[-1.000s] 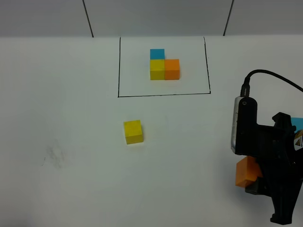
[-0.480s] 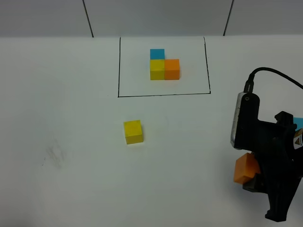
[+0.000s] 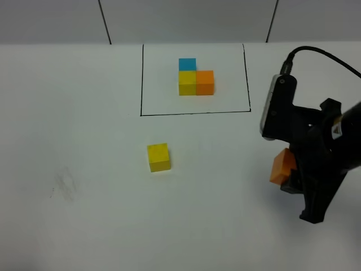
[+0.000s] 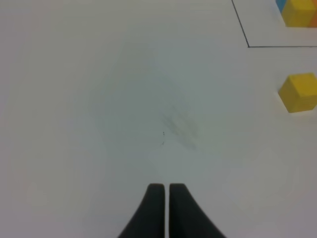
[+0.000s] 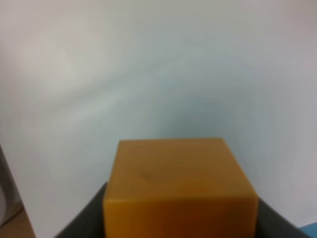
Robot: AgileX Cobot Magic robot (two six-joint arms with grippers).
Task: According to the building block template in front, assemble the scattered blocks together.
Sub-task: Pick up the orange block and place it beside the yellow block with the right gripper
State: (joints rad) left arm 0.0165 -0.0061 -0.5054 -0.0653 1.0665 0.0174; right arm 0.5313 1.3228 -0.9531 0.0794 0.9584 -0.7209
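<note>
Right end effector [image 3: 286,174]: grasping orange cube [image 3: 280,166].
Left end effector [image 4: 162,192]: clenched, empty.
Black frame [image 3: 194,113]: holds template trio [image 3: 194,80].
Yellow cube [image 3: 158,157]: nearer than frame.

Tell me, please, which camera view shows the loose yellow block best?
The exterior high view: the yellow block shows whole and unobstructed, outside the template frame. The left wrist view catches it at the picture's very edge. The right wrist view shows the orange block instead.
</note>
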